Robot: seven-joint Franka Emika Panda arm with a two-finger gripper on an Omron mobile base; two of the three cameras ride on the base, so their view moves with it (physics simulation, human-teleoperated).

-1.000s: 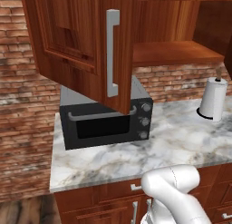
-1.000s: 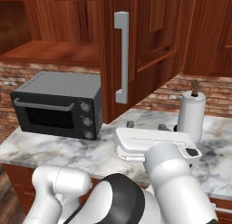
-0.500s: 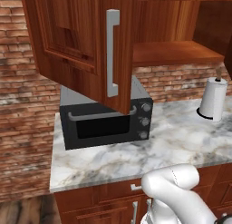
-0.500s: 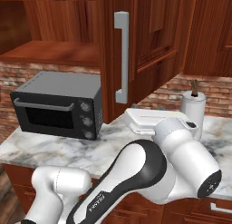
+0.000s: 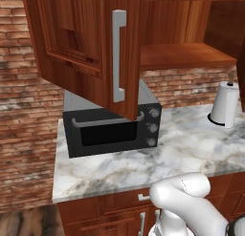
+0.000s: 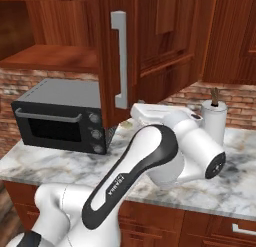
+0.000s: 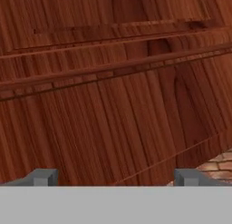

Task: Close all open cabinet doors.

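Where the hand view looks along the end effector (image 7: 113,175), its two fingertips (image 7: 43,177) stand as wide apart as they go, with nothing between them and no contact visible; a reddish-brown recessed wooden panel lies just ahead of them.

In the right base view, the white arm (image 6: 150,166) rises from the lower left, bends over the marble worktop (image 6: 235,186), and carries the lettering "FRANKA" on its dark link. The arm's upper end lies just beside the lower edge of the open cabinet door (image 6: 145,46), which swings out over the worktop with its grey bar handle (image 6: 120,58) facing the cameras.

The left base view shows the other cabinet door (image 5: 86,48) standing in front of the black microwave (image 5: 112,130), and the bare cabinet shelf (image 5: 186,56) behind it. A paper towel roll (image 5: 225,105) stands farther right on the worktop, before the brick wall (image 5: 24,134).
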